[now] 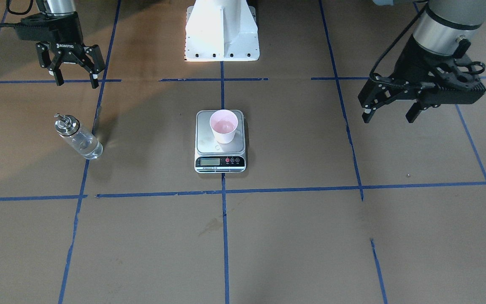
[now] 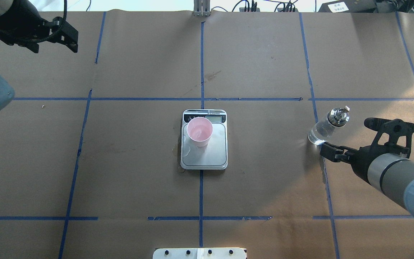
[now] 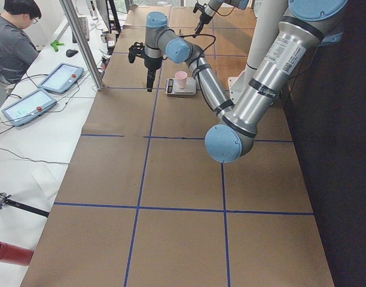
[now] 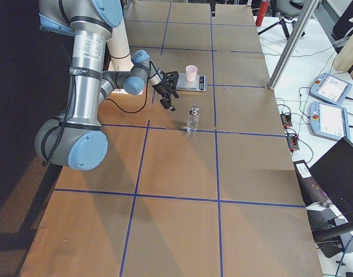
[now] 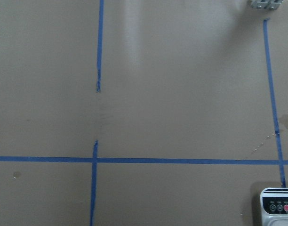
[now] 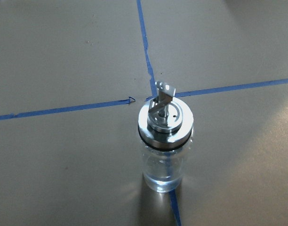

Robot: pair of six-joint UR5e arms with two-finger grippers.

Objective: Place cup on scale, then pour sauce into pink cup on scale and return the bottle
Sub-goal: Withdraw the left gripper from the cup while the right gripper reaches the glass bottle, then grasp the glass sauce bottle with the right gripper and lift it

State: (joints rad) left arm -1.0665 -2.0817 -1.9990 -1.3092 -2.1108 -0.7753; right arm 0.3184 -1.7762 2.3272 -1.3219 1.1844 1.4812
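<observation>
Both claws: left gripper (image 1: 389, 116), right gripper (image 1: 77, 81) wide
Pale pink plastic cup (image 1: 224, 126): on silver-topped scale (image 1: 206, 144)
Clear glass bottle (image 1: 78, 137): standing free

Cup (image 2: 199, 131) on scale (image 2: 212, 155), bottle (image 2: 324, 128) far right

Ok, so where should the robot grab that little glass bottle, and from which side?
Probably the round glass body of the bottle, below the silver cap. It stands upright, and the cap and thin spout are fiddly. Come in level from the robot's side, where the open right gripper hangs.
</observation>
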